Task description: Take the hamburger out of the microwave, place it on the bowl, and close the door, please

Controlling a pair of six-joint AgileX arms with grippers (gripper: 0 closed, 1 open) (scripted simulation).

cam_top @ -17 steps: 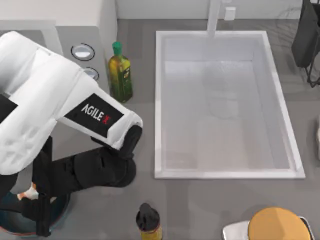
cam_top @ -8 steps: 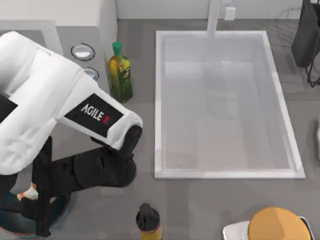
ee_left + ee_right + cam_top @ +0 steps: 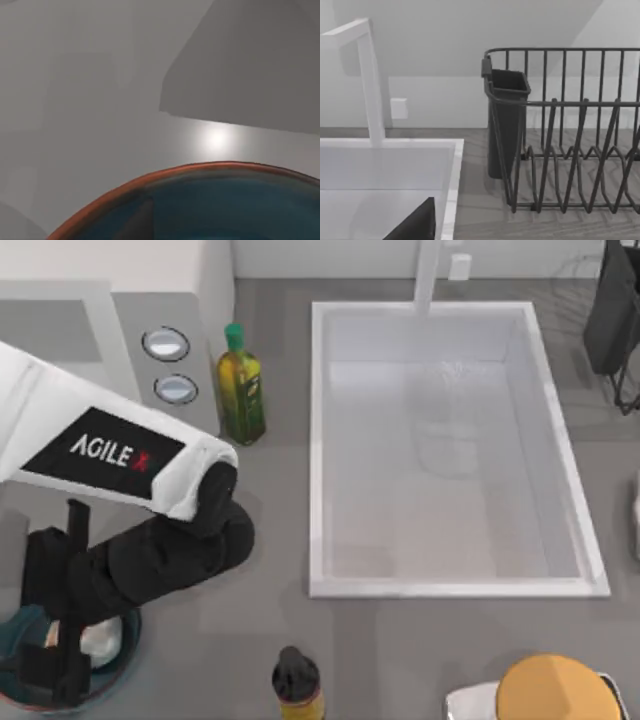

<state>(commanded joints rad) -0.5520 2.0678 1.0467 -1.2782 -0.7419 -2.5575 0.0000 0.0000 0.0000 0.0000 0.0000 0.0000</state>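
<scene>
L gripper over bowl at table's front-left; jaws: can't tell. Hamburger lies in bowl. Prob. light, soft; hold gently at sides.

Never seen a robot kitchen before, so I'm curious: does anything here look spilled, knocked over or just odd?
Nothing stands out. The oil bottle stands upright beside the microwave, the sink looks dry, and the hamburger sits in the bowl under the left gripper. A dark-capped bottle also stands upright at the front edge.

White left arm, black wrist, AGILE label.
</scene>
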